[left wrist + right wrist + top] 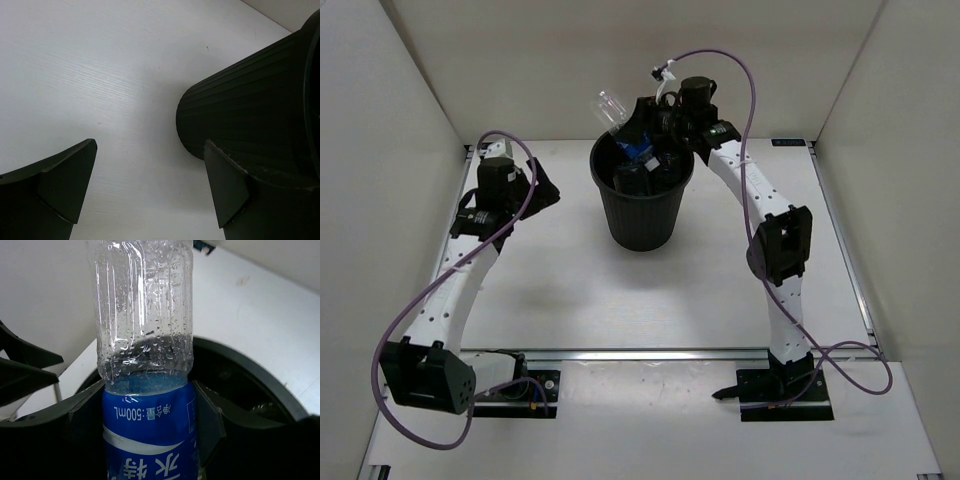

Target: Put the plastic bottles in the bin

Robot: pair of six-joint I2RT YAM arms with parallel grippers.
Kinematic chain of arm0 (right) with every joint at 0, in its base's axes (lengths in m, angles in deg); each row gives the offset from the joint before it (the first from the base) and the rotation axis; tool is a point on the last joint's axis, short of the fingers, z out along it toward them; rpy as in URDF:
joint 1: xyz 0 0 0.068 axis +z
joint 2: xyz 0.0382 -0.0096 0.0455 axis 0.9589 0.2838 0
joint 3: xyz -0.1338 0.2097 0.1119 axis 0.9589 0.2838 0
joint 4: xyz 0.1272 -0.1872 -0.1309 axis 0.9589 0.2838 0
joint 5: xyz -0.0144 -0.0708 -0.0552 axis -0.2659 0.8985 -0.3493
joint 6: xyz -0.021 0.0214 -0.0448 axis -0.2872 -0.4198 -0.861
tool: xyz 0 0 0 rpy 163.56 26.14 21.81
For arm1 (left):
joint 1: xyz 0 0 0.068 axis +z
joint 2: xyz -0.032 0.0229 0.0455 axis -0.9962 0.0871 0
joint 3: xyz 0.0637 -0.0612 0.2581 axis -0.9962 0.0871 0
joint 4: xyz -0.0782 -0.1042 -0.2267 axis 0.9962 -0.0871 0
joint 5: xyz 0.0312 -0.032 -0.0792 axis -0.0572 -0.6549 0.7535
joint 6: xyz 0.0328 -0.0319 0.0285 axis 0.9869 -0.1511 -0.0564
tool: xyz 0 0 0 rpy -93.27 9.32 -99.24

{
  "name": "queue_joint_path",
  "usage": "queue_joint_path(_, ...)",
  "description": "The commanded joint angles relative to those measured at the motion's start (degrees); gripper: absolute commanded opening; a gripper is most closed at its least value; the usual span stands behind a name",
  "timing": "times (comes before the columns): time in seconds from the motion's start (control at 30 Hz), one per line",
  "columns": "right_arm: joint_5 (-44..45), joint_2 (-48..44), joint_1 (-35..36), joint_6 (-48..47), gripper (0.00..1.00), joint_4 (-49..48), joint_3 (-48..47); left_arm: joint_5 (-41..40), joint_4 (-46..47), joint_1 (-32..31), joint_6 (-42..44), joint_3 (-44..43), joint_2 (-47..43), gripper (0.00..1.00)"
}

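The black bin [640, 215] stands at the back middle of the table. My right gripper [653, 140] is over its mouth, shut on the blue-labelled plastic bottle [618, 112], which tilts up and to the left with its clear end above the rim. In the right wrist view the fingers press both sides of the bottle [145, 340] at the label, with the bin's rim [260, 385] below. My left gripper [548, 190] is open and empty, high above the table, well to the left of the bin. The green-labelled and yellowish-labelled bottles are out of view.
White walls enclose the table on the left, back and right. A metal rail runs along the near edge by the arm bases. The right arm's purple cable loops above the bin.
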Motion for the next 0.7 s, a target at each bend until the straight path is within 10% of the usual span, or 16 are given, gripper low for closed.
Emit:
queue_joint_path(0.0,-5.5,-4.7,-0.6,4.1,0.58,-6.4,1.3,-0.6,-0.9,0.3,-0.4,0.9,-3.2,0.99)
queue_joint_path(0.2,-4.6,-7.9,0.2,3.3,0.73,-5.3,6.9,-0.5,-0.5,0.5,-0.4,1.9,-2.9,0.99)
queue_joint_path(0.3,-4.5,-10.1,0.5,2.6,1.0,-5.1,9.6,0.6,1.4,0.1,-0.8,3.4,-3.2,0.99)
queue_joint_path(0.67,6.7,-23.9,-1.5,-5.6,0.99,4.9,12.1,0.6,-1.0,0.5,0.2,2.1,-2.1,0.99)
